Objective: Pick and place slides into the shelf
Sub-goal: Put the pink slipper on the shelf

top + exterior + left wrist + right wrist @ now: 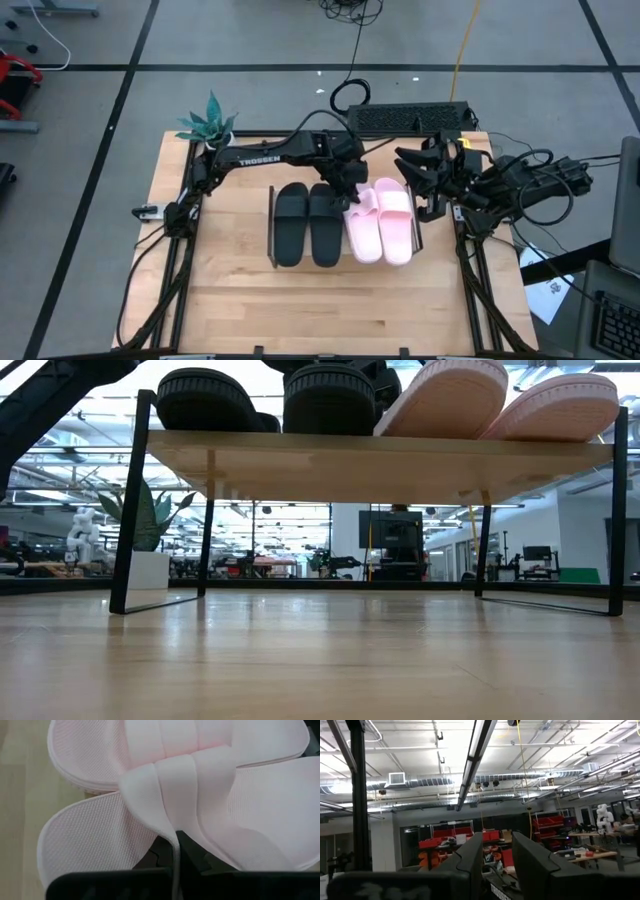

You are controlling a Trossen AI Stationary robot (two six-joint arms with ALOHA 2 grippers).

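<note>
Two black slides [307, 224] and two pale pink slides [382, 224] lie side by side on the shelf [380, 460], soles on its wooden board. Their near ends overhang the board's near edge in the low view. My left gripper [352, 197] reaches in from the far left and is shut on the left pink slide [100, 835], which lies against the other pink slide [85, 755]. My right gripper [425, 180] is raised beside the shelf's right end. It is open [497, 855], points up into the room and has nothing between its fingers. My left gripper pinches the left pink slide's wide strap [172, 827] between its two fingers; a thin pink layer runs down between them. The fingers slant down from the table's far side. In the low view the slide's sole [440, 395] sits tilted on the shelf board.
A potted plant [210, 122] stands at the table's far left corner and a black box [410, 118] with cables at the far edge. Bare tabletop [330, 310] lies in front of the shelf. Papers [550, 295] lie off the table's right side.
</note>
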